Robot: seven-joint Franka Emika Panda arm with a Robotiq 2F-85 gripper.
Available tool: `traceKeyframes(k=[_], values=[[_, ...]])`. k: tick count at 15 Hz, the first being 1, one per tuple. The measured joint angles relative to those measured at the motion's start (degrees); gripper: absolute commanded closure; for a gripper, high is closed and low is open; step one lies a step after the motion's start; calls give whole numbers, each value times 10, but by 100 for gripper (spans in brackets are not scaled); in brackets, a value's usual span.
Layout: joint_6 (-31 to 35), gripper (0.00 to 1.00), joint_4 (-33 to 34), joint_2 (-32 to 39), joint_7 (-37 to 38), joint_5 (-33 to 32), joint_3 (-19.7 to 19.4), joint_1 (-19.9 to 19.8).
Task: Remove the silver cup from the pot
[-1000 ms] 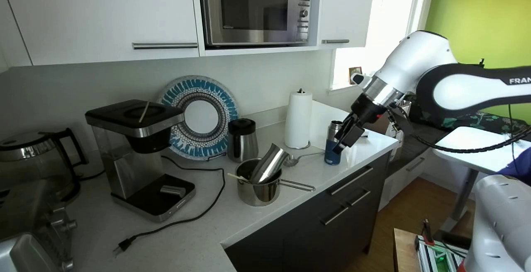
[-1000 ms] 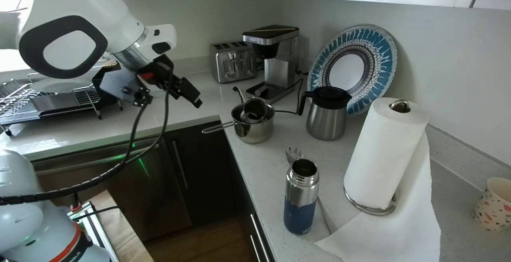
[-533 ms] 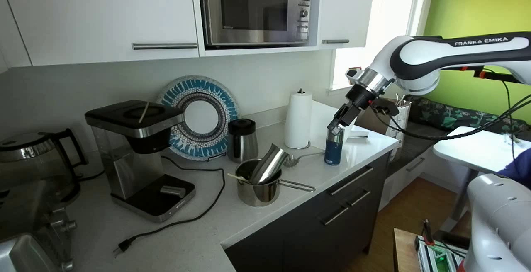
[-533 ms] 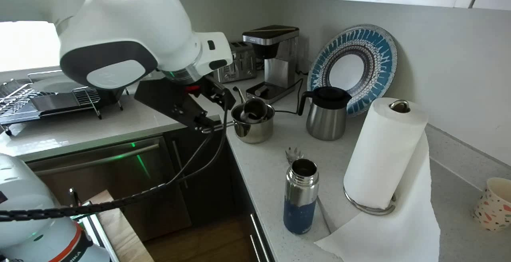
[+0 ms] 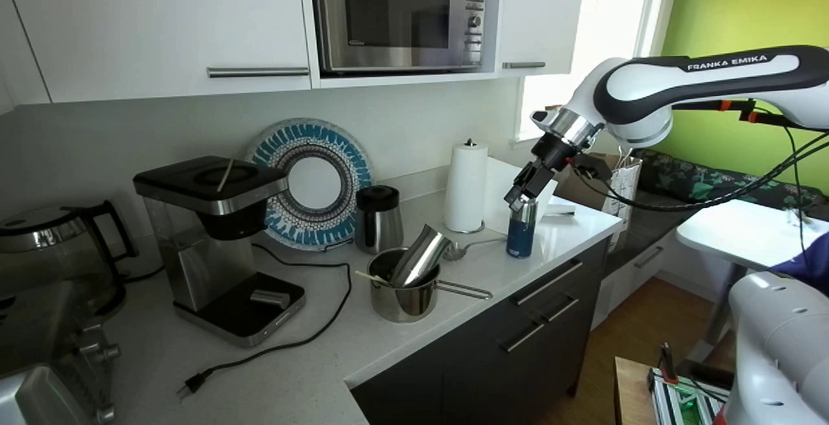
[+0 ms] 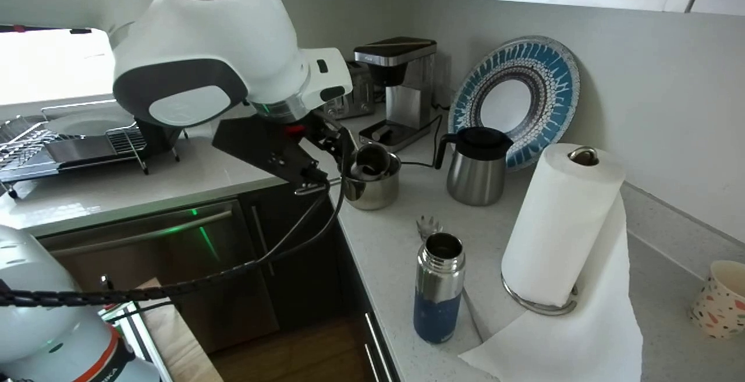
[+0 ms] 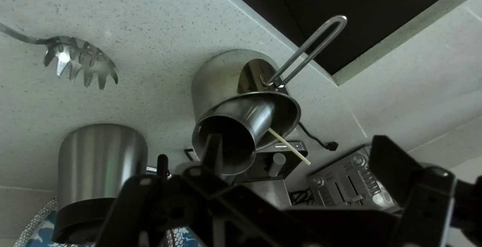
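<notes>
The silver cup [image 5: 424, 256] leans tilted in the pot [image 5: 403, 303], its open mouth above the rim, in both exterior views. In the wrist view the cup [image 7: 260, 113] opens towards the camera and the pot [image 7: 214, 75] stands behind it. My gripper [image 7: 297, 139] is open and empty. One of its fingers [image 7: 214, 143] overlaps the cup's mouth in the wrist view; I cannot tell how far apart they are. In an exterior view the gripper [image 5: 516, 201] is up and to the right of the cup. In another exterior view it covers the pot's [image 6: 375, 197] left edge.
A light stick [image 7: 290, 147] pokes out of the pot. A blue bottle [image 6: 437, 306], a slotted spoon [image 7: 83, 57], a steel jug [image 6: 477, 175] and paper towels [image 6: 559, 225] stand or lie around. The coffee machine [image 5: 214, 243] and toaster [image 7: 350, 179] are beyond the pot.
The arm has swung towards the pot: the gripper moves left in an exterior view and right in another, now overlapping the pot's edge. The cup and pot have not moved.
</notes>
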Motion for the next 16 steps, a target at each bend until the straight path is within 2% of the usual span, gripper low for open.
traceKeyframes(k=[3, 5, 7, 11, 14, 16], values=[[22, 0, 13, 41, -100, 39, -41, 19], [25, 0, 35, 82, -161, 86, -70, 45], [23, 0, 56, 121, -204, 143, -82, 69], [-10, 0, 93, 195, -271, 243, -77, 94], [-15, 0, 106, 215, -279, 255, -74, 94], [-18, 0, 106, 221, -282, 265, -49, 66]])
